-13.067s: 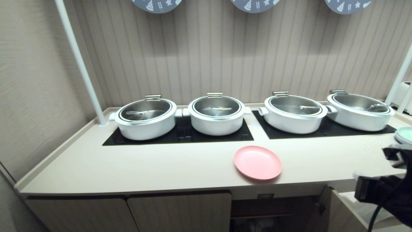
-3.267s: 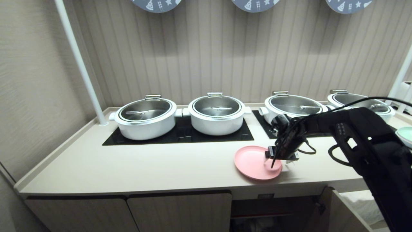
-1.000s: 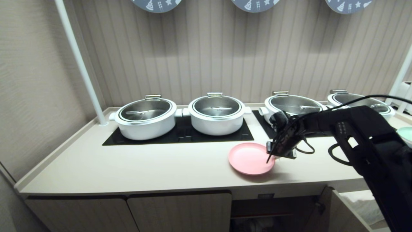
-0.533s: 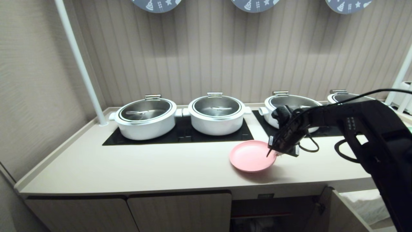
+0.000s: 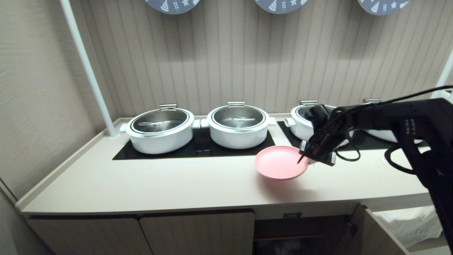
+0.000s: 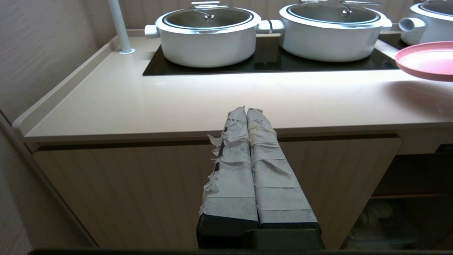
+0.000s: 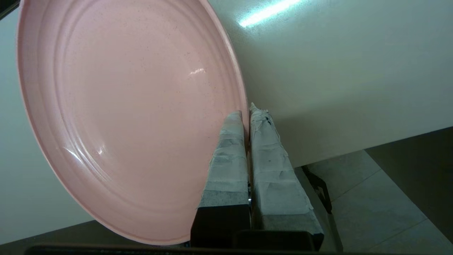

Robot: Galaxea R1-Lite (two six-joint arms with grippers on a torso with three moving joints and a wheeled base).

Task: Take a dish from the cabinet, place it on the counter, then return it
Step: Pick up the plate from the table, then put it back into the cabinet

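The pink dish (image 5: 279,163) hangs tilted a little above the cream counter (image 5: 159,184) and casts a shadow on it. My right gripper (image 5: 305,158) is shut on the dish's right rim. In the right wrist view the taped fingers (image 7: 230,156) pinch the edge of the dish (image 7: 124,106), with my right gripper (image 7: 246,111) closed tight. The cabinet (image 5: 300,232) stands open below the counter, under its black label (image 5: 292,215). My left gripper (image 6: 246,109) is shut and empty, parked low before a closed door; the dish (image 6: 428,60) shows at that view's edge.
Several white lidded pots (image 5: 238,126) stand on black hob panels (image 5: 198,147) behind the dish. A white pole (image 5: 88,71) rises at the back left. Two closed fluted doors (image 5: 198,232) are left of the open cabinet, whose door (image 5: 364,226) swings out at the right.
My right gripper has lifted the dish off the counter. The left arm has not moved.
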